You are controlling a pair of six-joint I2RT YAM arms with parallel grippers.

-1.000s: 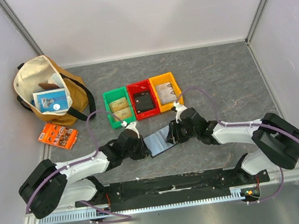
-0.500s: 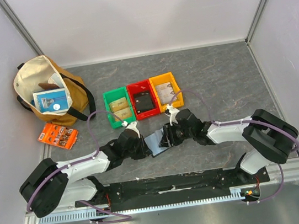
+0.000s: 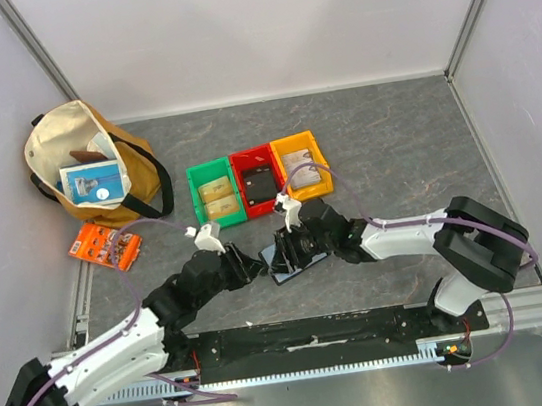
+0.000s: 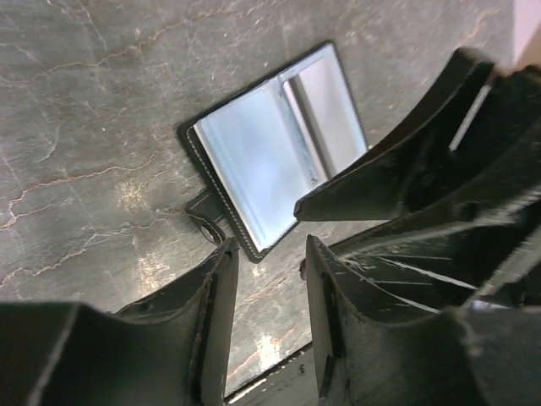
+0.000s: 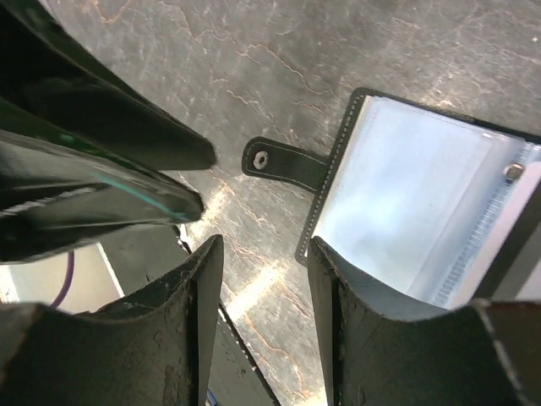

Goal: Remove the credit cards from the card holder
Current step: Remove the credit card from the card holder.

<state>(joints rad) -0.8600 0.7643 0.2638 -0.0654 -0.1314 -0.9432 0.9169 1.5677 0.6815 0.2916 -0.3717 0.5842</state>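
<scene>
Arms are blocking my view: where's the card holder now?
Top view: the card holder lies open on the table at the tip of the right claw, the left claw left of it, nearer than the red bin.

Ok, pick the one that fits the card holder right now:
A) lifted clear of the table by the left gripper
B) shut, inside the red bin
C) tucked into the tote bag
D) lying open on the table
D: the card holder lies spread open on the table, with its shiny inner panels facing up.
</scene>
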